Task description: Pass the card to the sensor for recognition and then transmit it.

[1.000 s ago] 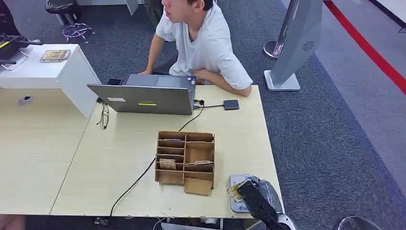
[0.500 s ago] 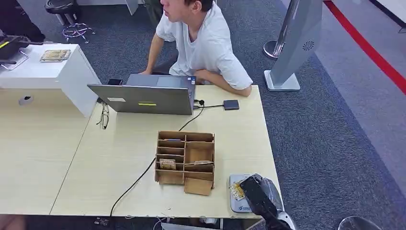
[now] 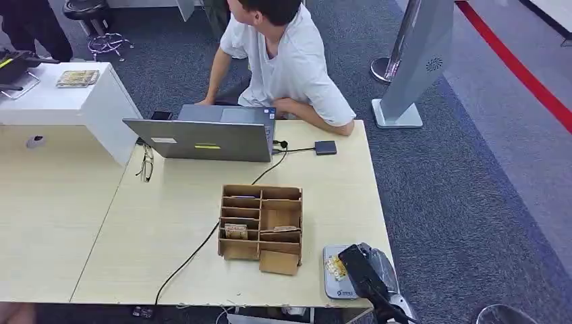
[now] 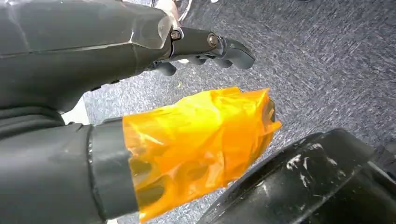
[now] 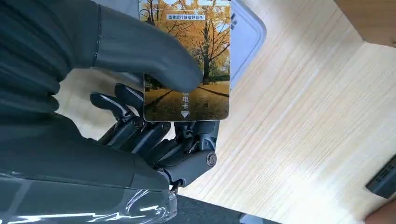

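Right hand [image 3: 361,266] pinching the card [image 5: 189,60] over the sensor [image 3: 335,273]; wooden organizer [image 3: 261,228] just beside, laptop [image 3: 202,138] further back.

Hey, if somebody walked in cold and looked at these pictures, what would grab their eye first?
Probably the robot's right hand at the near right corner of the pale wooden table, pinching a glossy card printed with yellow autumn trees over the flat grey card sensor. Next, the person in a white T-shirt seated at the far edge behind an open grey laptop, with a brown cardboard compartment organizer mid-table.
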You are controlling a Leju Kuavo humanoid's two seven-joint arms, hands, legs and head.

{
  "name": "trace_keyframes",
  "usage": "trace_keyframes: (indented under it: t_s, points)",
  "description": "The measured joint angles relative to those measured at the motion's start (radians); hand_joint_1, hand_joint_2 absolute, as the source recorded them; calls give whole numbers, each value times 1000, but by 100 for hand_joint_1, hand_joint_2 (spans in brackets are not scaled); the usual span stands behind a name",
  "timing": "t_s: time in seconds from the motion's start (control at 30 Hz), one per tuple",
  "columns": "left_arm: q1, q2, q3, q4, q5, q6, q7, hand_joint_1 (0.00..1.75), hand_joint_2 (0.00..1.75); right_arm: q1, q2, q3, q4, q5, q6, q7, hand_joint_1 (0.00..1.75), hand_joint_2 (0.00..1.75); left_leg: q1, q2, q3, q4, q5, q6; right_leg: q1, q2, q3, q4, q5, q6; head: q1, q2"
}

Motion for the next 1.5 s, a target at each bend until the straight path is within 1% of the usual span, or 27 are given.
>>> trace_keyframes:
  t_s: [0.43,0.77,1.27,1.5]
  points:
    - [0,13,-31,-18,30,10,19,0,0,-29,39,-49,58,59,16,-10,175,175,0,0,3,0,0,0,0,0,1,0,0,0,0,0]
    - [0,23,-49,-33,45,14,31,0,0,-30,49,-55,59,77,21,-10,175,175,0,0,4,0,0,0,0,0,2,0,0,0,0,0]
    - [5,39,-69,-73,64,26,62,0,0,-15,50,-50,8,141,16,-8,175,175,0,0,3,0,0,0,0,0,3,0,0,0,0,0]
    - [10,47,-74,-93,68,27,68,0,0,-3,50,-26,-50,161,15,-52,175,175,0,0,2,0,0,0,1,0,2,0,0,-1,0,0]
